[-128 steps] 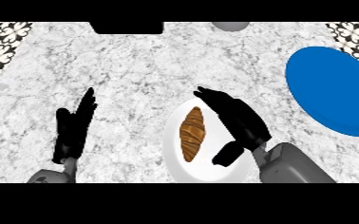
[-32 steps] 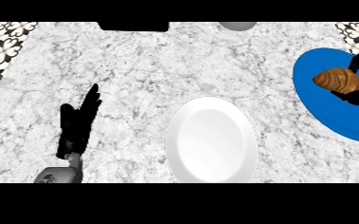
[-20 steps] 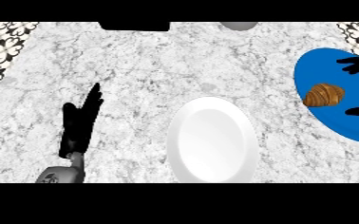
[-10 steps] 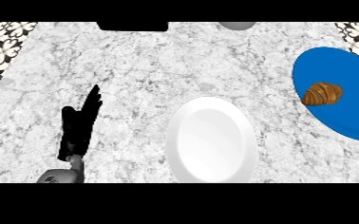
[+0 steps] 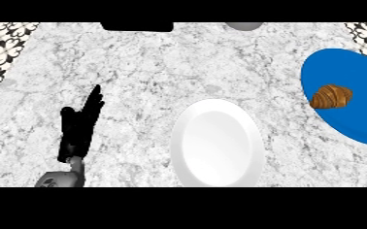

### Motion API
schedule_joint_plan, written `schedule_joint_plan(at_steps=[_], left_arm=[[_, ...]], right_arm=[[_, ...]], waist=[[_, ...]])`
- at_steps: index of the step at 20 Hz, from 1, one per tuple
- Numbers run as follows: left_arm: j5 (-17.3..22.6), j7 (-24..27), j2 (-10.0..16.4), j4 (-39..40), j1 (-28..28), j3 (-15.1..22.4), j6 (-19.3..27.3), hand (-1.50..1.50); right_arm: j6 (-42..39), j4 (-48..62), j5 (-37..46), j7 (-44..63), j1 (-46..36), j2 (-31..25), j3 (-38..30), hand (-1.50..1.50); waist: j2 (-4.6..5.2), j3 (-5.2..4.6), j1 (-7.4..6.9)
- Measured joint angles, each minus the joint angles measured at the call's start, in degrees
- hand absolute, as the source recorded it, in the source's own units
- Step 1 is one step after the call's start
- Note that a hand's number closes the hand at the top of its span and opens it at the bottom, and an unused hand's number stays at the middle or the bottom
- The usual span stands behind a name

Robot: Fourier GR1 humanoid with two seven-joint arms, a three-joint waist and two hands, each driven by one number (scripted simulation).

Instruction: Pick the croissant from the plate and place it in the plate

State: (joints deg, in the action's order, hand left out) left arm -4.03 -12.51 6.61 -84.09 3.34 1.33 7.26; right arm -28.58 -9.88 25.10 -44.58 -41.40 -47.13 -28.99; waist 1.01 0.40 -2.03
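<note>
croissant [image 5: 331, 96] laid on blue plate [image 5: 319, 70] at right | white plate [image 5: 217, 150] bare | left robot hand [image 5: 79, 123] rested open, fingers straight, on bench [image 5: 179, 63]

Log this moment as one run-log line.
stage: placement done | brown croissant: on blue round plate, right side | white round plate: centre front | left hand: open, resting lower left | right hand: out of view

bright, flat, even light

The croissant [image 5: 331, 96] has moved from the white plate [image 5: 215, 145] to the blue plate [image 5: 335, 69]; the right hand withdrew.
</note>
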Motion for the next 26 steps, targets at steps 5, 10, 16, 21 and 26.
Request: schedule_joint_plan(at_steps=[5,10,16,21,26], left_arm=[[-0.81,0.06,-0.49,-0.71,-0.78,0.66,0.64,0.00],[-0.70,-0.26,-0.87,-0.19,-0.07,0.57,0.68,0.00],[-1.04,-0.21,-1.27,-0.07,0.31,0.89,0.77,0.00],[-1.19,0.06,-1.04,0.18,-0.09,0.73,0.60,0.00],[-1.08,-0.67,-0.96,0.00,0.95,0.50,0.49,0.00]], right_arm=[[0.69,-1.27,-0.75,-1.34,2.07,0.89,0.46,-1.50],[2.29,-1.81,-0.89,-2.15,3.57,1.18,1.20,-1.50],[4.92,-1.54,-0.55,-2.75,4.32,1.59,2.14,-1.50],[6.10,-0.92,-0.52,-3.46,5.34,0.78,2.45,-1.50],[7.30,-0.23,-0.64,-3.77,5.86,0.21,2.47,-1.50]], waist=[[-0.06,0.00,-0.03],[0.02,-0.02,-0.13],[0.09,-0.02,-0.38],[0.13,0.01,-0.49],[0.26,0.06,-0.72]])
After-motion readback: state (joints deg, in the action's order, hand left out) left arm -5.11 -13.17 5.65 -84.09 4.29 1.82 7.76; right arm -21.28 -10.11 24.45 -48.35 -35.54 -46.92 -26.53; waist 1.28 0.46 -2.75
